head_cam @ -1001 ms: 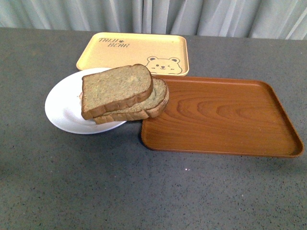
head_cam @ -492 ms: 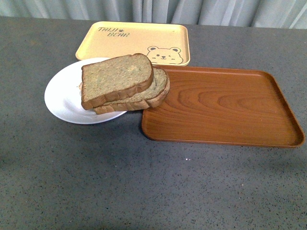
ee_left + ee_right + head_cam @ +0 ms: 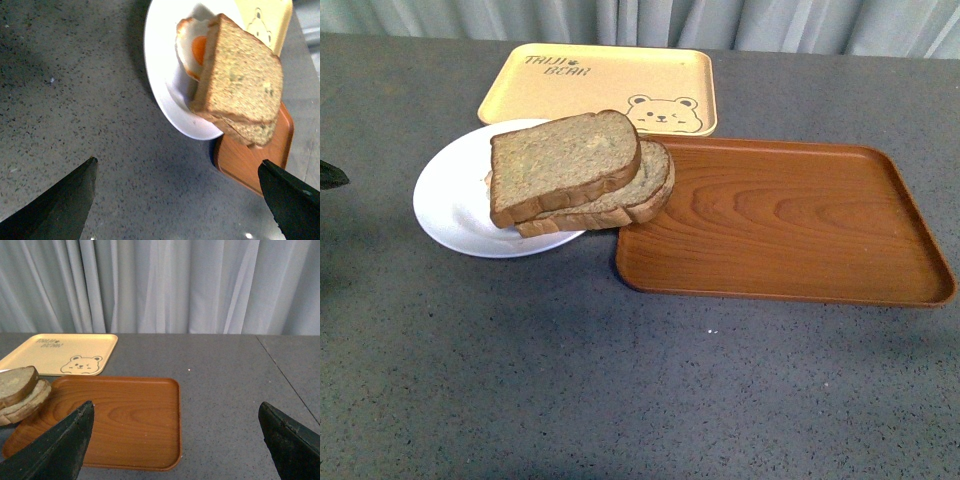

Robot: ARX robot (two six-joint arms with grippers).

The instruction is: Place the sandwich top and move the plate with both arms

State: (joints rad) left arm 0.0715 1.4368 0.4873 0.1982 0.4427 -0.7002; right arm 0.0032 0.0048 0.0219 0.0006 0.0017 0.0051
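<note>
The top [image 3: 563, 165] lies on the lower slice [image 3: 645, 192] over an egg [image 3: 196, 47], so placing looks done and the plate [image 3: 445, 205] has yet to be moved. The stack sits on the plate's right side, overhanging the wooden tray's [image 3: 780, 225] left edge, which leaves the left rim bare for a grip. The yellow tray [image 3: 600, 88] is just beyond. The left gripper [image 3: 176, 165] hangs left of the plate, jaws spread wide and empty, probably ready to take that rim. The right gripper [image 3: 176, 407], equally spread and empty, is held back on the near right, facing the wooden tray.
</note>
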